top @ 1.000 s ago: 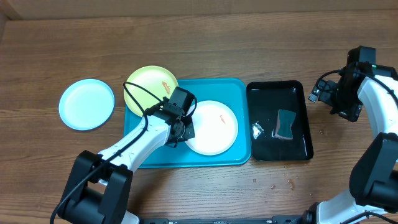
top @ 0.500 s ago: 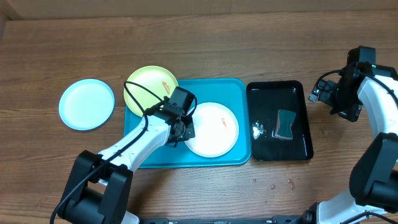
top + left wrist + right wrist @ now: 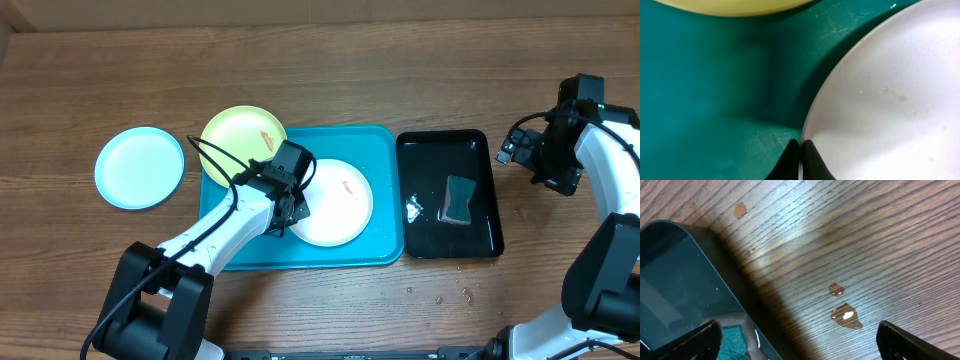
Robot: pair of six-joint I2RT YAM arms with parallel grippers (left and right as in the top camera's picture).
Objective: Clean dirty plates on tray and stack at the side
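Observation:
The white plate point(image 3: 335, 203) with an orange smear lies on the cyan-blue tray point(image 3: 380, 150). My left gripper point(image 3: 291, 213) is shut on the white plate's left rim, seen close in the left wrist view point(image 3: 801, 150). The yellow-green plate point(image 3: 240, 137) leans on the tray's far left corner. The light cyan plate point(image 3: 140, 167) lies on the table left of the tray. My right gripper point(image 3: 528, 160) is open and empty above the table, right of the black tray; its fingers point(image 3: 797, 342) straddle wet wood.
A glossy black tray point(image 3: 450, 195) right of the blue tray holds a green sponge point(image 3: 459, 199) beside a patch of glare. Water drops point(image 3: 845, 314) lie on the wooden table near the black tray's edge point(image 3: 735, 290).
The white plate has slid a little left and away on the tray with my left gripper shut on its rim. The right arm has not moved.

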